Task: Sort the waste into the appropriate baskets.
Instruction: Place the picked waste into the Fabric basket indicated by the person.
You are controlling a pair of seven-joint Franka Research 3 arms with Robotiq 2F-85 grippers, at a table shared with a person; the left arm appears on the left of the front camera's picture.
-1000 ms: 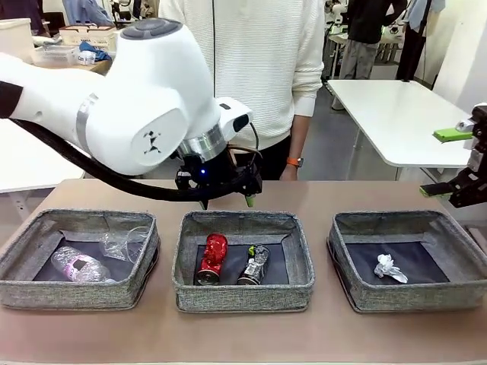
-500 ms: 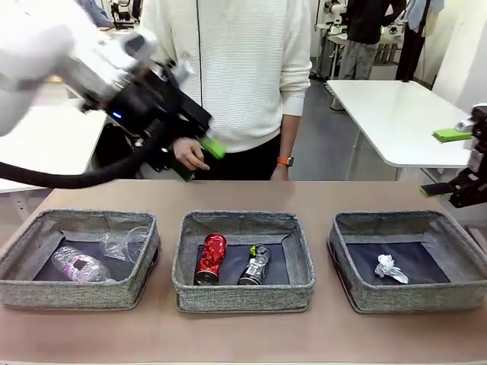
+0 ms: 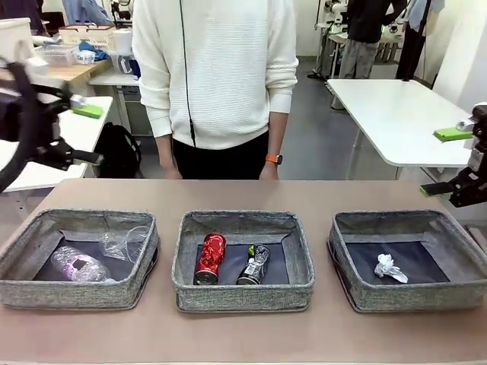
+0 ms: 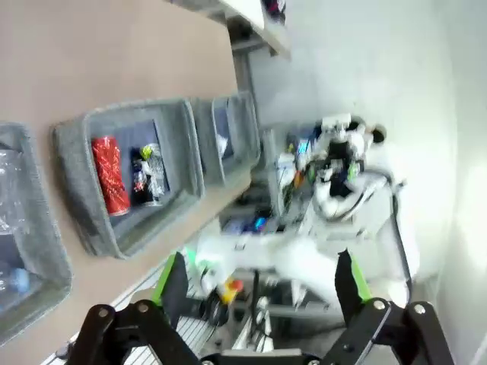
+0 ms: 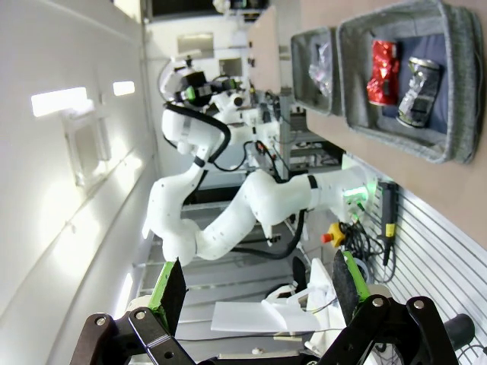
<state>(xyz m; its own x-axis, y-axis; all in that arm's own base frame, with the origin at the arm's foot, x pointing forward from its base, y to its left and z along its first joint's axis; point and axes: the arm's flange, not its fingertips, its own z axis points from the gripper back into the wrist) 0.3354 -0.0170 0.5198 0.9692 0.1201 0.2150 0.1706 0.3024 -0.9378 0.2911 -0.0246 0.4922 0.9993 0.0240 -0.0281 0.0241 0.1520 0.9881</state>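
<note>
A person in a white sweater [image 3: 217,68] with an orange wristband [image 3: 272,159] stands centre frame behind the brown table [image 3: 304,194]; white table [image 3: 396,114] upper right, black bag [image 3: 122,150] at left.

You have three grey baskets on the desk [image 3: 243,194]: a left basket [image 3: 23,285], a middle basket [image 3: 243,293] and a right basket [image 3: 358,293]. Count one clear bottle [image 3: 78,267] and one clear cup [image 3: 124,243], two cans, the red can [image 3: 211,258] and the dark can [image 3: 255,265], and one paper wad [image 3: 389,268]. That makes five waste items.
</note>
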